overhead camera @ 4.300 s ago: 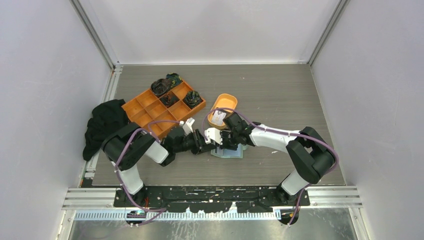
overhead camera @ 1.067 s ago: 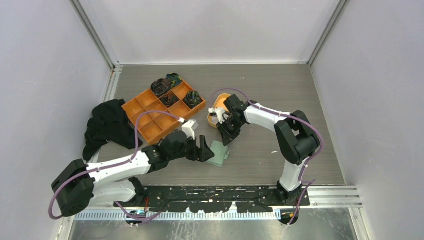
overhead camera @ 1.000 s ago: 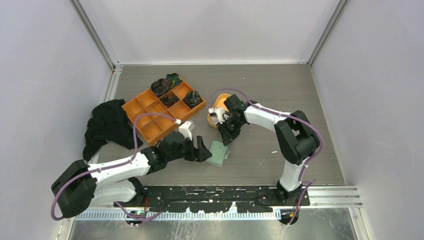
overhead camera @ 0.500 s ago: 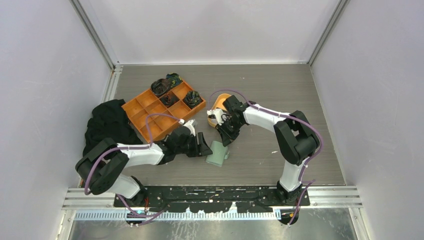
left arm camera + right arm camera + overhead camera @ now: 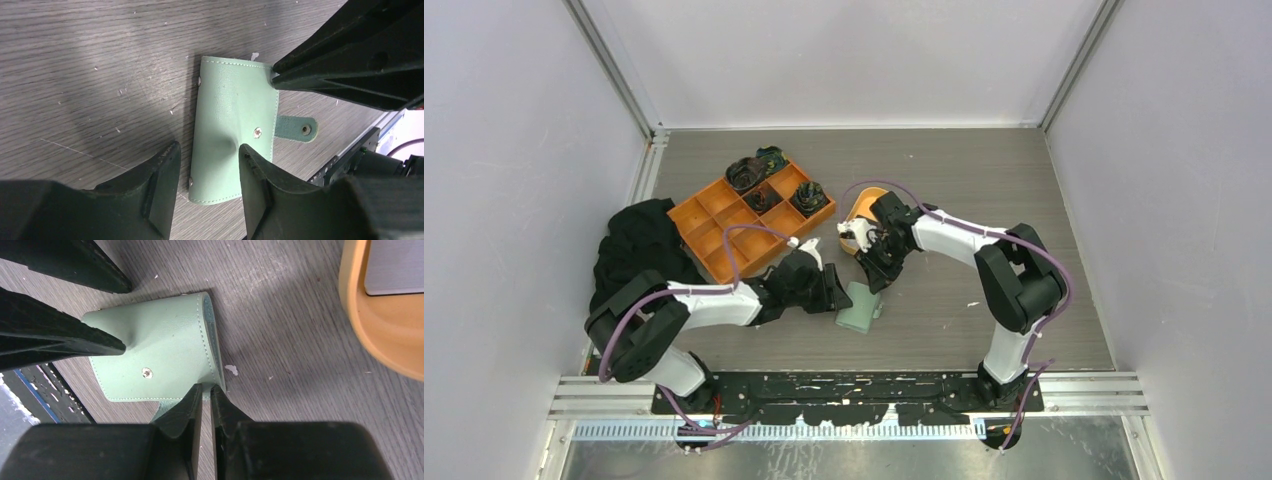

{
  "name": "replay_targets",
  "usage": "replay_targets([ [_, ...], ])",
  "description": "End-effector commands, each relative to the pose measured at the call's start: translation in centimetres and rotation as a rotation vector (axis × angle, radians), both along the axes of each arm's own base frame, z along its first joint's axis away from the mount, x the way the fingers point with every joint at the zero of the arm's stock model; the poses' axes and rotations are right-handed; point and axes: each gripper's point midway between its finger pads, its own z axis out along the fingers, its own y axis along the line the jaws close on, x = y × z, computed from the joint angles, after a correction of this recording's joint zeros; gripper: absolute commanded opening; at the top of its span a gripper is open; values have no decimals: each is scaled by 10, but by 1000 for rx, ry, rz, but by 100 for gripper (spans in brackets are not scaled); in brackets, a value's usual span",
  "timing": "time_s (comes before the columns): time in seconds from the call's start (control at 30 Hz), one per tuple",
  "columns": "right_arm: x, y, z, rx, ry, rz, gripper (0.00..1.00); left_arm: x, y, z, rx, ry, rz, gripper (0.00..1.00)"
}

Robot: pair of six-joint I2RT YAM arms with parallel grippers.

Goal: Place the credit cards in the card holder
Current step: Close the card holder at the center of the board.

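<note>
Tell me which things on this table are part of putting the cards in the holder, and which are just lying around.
For the job: green card holder; pale credit card, lying in the orange dish.
Lying about: orange compartment tray with dark bundles; black cloth.

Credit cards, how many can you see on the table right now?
1: a pale card lies in the orange dish, seen from the right wrist. Others may be hidden under it or inside the folded wallet.
</note>
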Motion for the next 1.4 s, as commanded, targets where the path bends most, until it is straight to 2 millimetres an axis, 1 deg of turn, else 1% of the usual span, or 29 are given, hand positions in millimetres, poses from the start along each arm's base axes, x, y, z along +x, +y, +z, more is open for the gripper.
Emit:
replay_targets([
  [0.0, 6, 10, 23, 72, -84, 39, 18, -12, 22, -34, 156, 72, 57, 47],
  [0.1, 6, 11, 27, 82, -102, 50, 19, -14, 23, -40, 154, 89, 78, 43],
  [0.2, 7, 11, 33, 97, -129, 64, 21, -11, 23, -42, 142, 73, 116, 37],
  [0.3, 9, 11, 42, 110, -165, 67, 25, -12, 22, -44, 138, 74, 127, 35],
  [0.47, 10, 12, 56, 140, -215, 82, 28, -14, 19, -44, 142, 62, 131, 31],
  [0.6, 8, 13, 67, 173, -247, 102, 30, -16, 18, -44, 138, 60, 137, 30],
  [0.83, 2, 15, 79, 219, -281, 131, 32, -16, 18, -39, 143, 38, 148, 28],
  [1.07, -4, 16, 93, 266, -320, 163, 33, -16, 18, -38, 147, 34, 147, 28],
  [1.23, -5, 14, 104, 287, -352, 178, 34, -16, 19, -37, 149, 30, 146, 27],
  [1.37, -8, 12, 109, 305, -337, 186, 34, -16, 18, -37, 151, 30, 144, 27],
])
